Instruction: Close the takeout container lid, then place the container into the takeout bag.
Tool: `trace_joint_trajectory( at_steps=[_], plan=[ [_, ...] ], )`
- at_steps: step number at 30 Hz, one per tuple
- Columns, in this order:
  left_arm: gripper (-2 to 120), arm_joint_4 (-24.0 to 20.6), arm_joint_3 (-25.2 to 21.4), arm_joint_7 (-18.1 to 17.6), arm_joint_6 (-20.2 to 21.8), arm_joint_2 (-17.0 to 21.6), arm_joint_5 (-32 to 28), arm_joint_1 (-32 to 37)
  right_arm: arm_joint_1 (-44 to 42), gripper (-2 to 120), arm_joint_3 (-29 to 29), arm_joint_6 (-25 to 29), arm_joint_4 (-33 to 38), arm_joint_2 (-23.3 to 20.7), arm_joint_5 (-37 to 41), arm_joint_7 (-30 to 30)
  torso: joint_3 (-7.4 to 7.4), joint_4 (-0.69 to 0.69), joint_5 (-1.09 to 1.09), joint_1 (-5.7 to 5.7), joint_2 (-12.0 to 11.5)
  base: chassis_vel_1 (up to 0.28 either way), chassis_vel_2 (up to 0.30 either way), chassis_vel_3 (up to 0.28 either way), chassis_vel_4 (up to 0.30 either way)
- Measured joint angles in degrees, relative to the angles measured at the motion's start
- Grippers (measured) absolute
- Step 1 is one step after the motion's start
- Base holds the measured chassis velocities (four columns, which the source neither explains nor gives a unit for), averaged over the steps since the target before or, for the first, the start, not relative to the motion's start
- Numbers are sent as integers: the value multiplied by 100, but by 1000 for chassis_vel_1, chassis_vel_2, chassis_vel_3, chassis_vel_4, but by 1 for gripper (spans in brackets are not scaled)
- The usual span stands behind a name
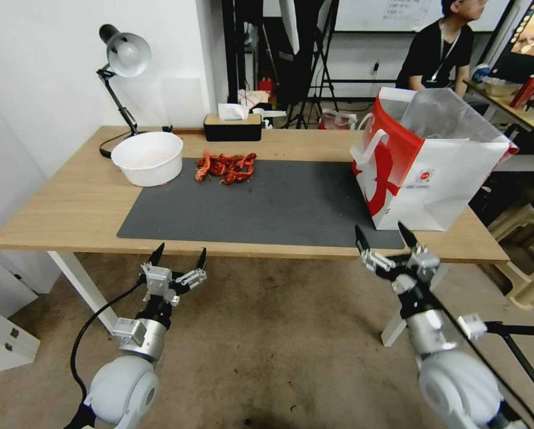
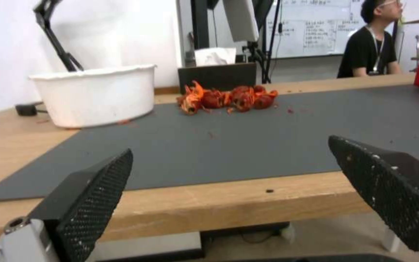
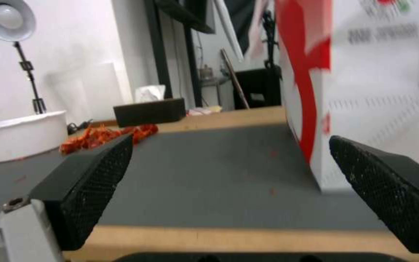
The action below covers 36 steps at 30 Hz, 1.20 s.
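The takeout bag (image 1: 434, 173) stands upright and open on the table's right end, red and white with white loop handles and a silvery lining. In the right wrist view the takeout bag (image 3: 374, 91) rises close ahead, beside one finger. My right gripper (image 1: 381, 232) hovers open and empty at the table's front edge, just before the bag. Lower and left, in front of the table edge, my left gripper (image 1: 181, 253) is open and holds nothing. The takeout container and its lid are out of view.
A dark mat (image 1: 267, 208) covers the middle of the wooden table (image 1: 70, 202). At its left edge stands a white round bowl (image 1: 148, 158), and on the mat lies a pile of red crayfish (image 1: 226, 168). A tissue box (image 1: 232, 126) and a desk lamp (image 1: 124, 56) stand at the back.
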Motion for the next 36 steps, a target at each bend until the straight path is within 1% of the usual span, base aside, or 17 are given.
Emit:
trace_joint_trajectory(
  at_steps=[2, 10, 16, 20, 36],
  plan=[
    [100, 56, 2, -7, -77, -18, 52, 64, -156, 100, -44, 37, -60, 192, -22, 9, 0, 1, -1, 0, 0, 0, 0, 0, 0],
    [100, 94, 79, -25, -50, -143, 182, 233, -157, 100, -183, 126, -307, 457, -188, 39, 1, 1, -1, 0, -1, 0, 0, 0, 0],
    [100, 163, 133, -109, -25, -179, 300, 244, -85, 100, -207, 119, -400, 442, -210, 59, 1, 1, 0, 0, -1, 0, 0, 0, 0],
    [100, 216, 210, -291, -79, -208, 380, 268, -61, 100, -246, 27, -412, 422, -208, 82, 1, 1, -1, 0, -1, 0, 0, 0, 0],
    [100, 220, 218, -315, -81, -215, 394, 271, -51, 100, -250, 5, -408, 410, -195, 90, 1, 1, 0, 2, -1, 0, 0, 0, 0]
  ],
)
